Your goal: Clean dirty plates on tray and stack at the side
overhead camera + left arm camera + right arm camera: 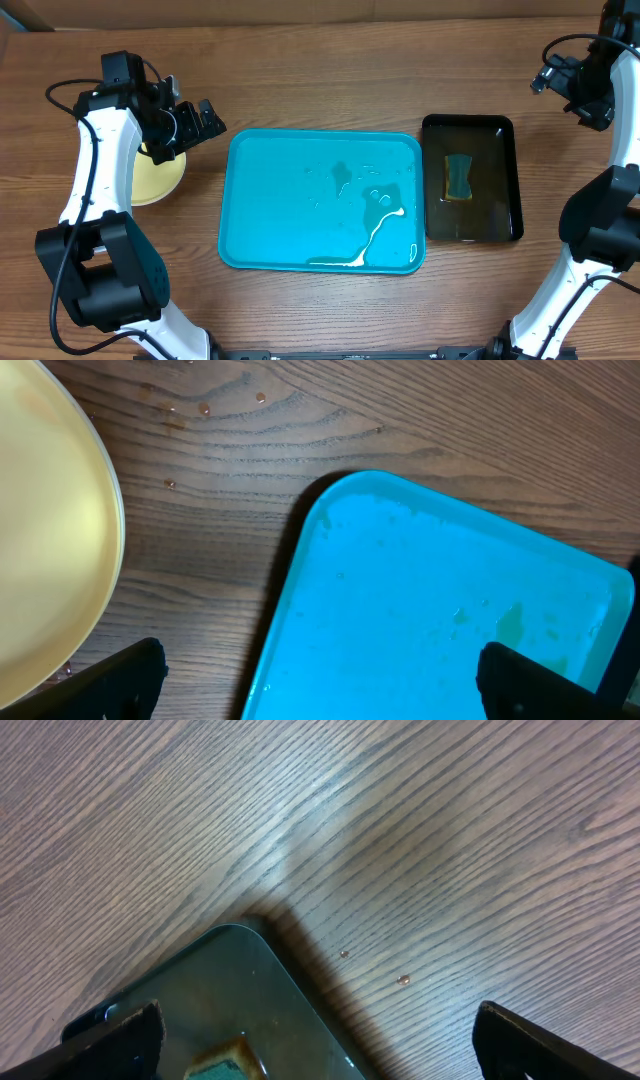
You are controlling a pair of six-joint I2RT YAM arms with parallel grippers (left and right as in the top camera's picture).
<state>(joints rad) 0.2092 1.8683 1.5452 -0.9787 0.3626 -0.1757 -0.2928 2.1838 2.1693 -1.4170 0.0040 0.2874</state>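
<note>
The turquoise tray (290,215) lies mid-table with no plates on it, only water streaks and a white puddle near its front right; it also shows in the left wrist view (420,610). A pale yellow-green plate (155,180) rests on the table left of the tray, partly under my left arm, and shows in the left wrist view (45,540). I cannot tell whether other plates lie beneath it. My left gripper (195,122) is open and empty, above the gap between plate and tray (320,675). My right gripper (560,80) is open and empty, above the table beyond the basin (318,1040).
A black basin (500,180) of water with a green-and-yellow sponge (458,177) stands right of the tray; its corner and the sponge (222,1063) show in the right wrist view. Water drops dot the wood near the plate (205,407).
</note>
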